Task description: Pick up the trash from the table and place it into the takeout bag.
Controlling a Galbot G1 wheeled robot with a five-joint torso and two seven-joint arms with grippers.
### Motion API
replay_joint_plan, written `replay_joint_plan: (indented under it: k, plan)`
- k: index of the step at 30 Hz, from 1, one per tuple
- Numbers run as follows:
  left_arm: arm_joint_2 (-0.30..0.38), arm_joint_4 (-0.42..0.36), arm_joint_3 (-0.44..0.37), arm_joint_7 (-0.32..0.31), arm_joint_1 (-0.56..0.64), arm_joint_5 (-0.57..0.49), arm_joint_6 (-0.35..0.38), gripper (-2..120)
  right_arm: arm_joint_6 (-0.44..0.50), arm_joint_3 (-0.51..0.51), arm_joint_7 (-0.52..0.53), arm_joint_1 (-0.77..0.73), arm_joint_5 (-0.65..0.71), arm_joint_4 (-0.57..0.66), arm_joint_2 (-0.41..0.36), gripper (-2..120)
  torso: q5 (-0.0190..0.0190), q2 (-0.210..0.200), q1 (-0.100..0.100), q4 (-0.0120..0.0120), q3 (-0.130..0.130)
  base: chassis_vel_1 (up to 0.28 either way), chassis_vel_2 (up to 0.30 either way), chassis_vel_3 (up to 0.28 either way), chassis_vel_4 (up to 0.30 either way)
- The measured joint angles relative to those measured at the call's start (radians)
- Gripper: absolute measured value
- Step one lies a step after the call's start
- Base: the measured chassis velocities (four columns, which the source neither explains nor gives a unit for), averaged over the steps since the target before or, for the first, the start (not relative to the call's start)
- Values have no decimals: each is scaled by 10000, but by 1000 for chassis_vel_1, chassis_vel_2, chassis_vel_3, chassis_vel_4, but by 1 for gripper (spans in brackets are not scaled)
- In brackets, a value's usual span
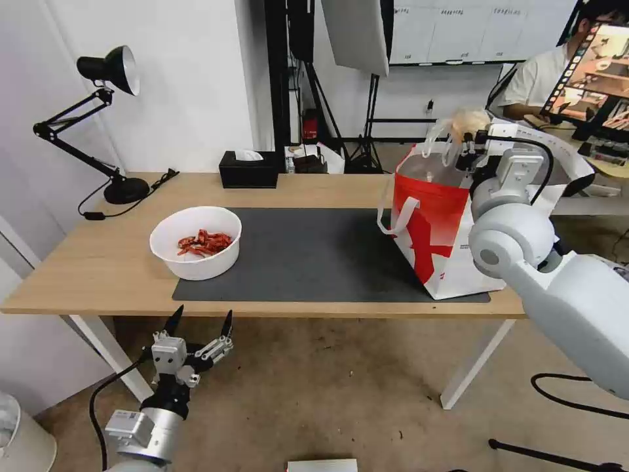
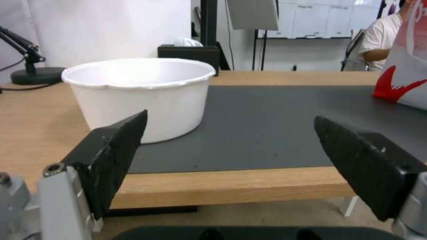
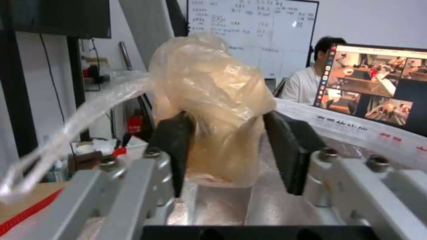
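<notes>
Above the takeout bag (image 1: 438, 216), the right gripper (image 3: 231, 146) pinches the beige wrapped lump (image 3: 213, 100) over its foil-lined mouth. Left of the bag on the table (image 1: 98, 262) sits the white bowl (image 1: 196, 242); the left gripper (image 1: 200, 330) hangs spread below the table edge.

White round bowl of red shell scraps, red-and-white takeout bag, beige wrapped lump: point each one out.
White round bowl (image 1: 171, 254), head view, outer wall.
Red-and-white takeout bag (image 1: 429, 216), head view, red front panel.
Beige wrapped lump (image 3: 213, 96), right wrist view, crinkled middle.
</notes>
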Motion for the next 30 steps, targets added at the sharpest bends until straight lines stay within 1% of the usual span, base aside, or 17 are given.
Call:
replay_joint_plan:
  k: [2,3,6,7,9,11,13,18,21,22,24,25,26,27,28,29,30]
  plan:
    - [4,19,14,0,-7,0,0,100,-15,40,64,-47,77,79,-51,59,0,0,0,0,0,0,0,0,0]
    - [4,19,14,0,-7,0,0,100,-15,40,64,-47,77,79,-51,59,0,0,0,0,0,0,0,0,0]
    - [48,32,16,0,-18,-11,0,100,-25,186,148,-122,208,125,-115,73,1,0,0,0,0,0,0,0,0]
    - [48,32,16,0,-18,-11,0,100,-25,186,148,-122,208,125,-115,73,1,0,0,0,0,0,0,0,0]
    - [68,48,15,0,-29,-25,5,100,-35,249,175,-164,270,143,-149,84,1,0,0,-1,-1,0,0,0,0]
    - [69,58,15,0,-32,-27,7,100,-36,262,175,-174,282,146,-152,87,1,0,0,-1,0,0,0,0,0]
    - [69,74,26,0,-39,-31,11,100,-37,288,170,-192,354,177,-154,97,0,0,0,-1,0,0,0,0,0]
    - [69,70,34,-1,-63,-48,19,100,40,329,31,-256,473,308,-168,100,0,0,0,0,0,0,0,0,0]
    - [104,20,27,-4,-100,-66,25,100,548,565,-689,-610,466,600,-265,100,0,0,1,0,0,0,0,0,0]
    - [104,20,27,-4,-100,-66,25,100,548,565,-689,-610,466,600,-265,100,0,0,1,0,0,0,0,0,0]
    - [103,-56,29,-5,-115,-65,27,100,1080,835,-1562,-1222,344,992,-379,100,0,0,0,-1,0,0,0,0,0]
    - [103,-56,29,-5,-115,-65,27,100,1080,835,-1562,-1222,344,992,-379,100,0,0,0,-1,0,0,0,0,0]
    - [97,-78,34,-6,-123,-60,28,100,1286,923,-1894,-1452,262,1119,-410,100,0,0,0,0,0,0,0,0,0]
    - [44,-167,46,-10,-153,-31,29,100,1919,1166,-2920,-2186,32,1502,-491,100,-1,0,1,-1,-1,0,0,0,0]
    - [44,-167,46,-10,-153,-31,29,100,1919,1166,-2920,-2186,32,1502,-491,100,-1,0,1,-1,-1,0,0,0,0]
    - [-49,-280,-2,-5,-95,12,28,100,2300,1246,-3516,-2705,-107,1739,-511,100,-3,0,0,-5,-1,0,0,0,0]
    - [-174,-400,-113,-6,40,69,26,100,2597,1264,-4047,-3231,-199,1932,-477,100,-1,0,0,-3,-1,0,0,0,0]
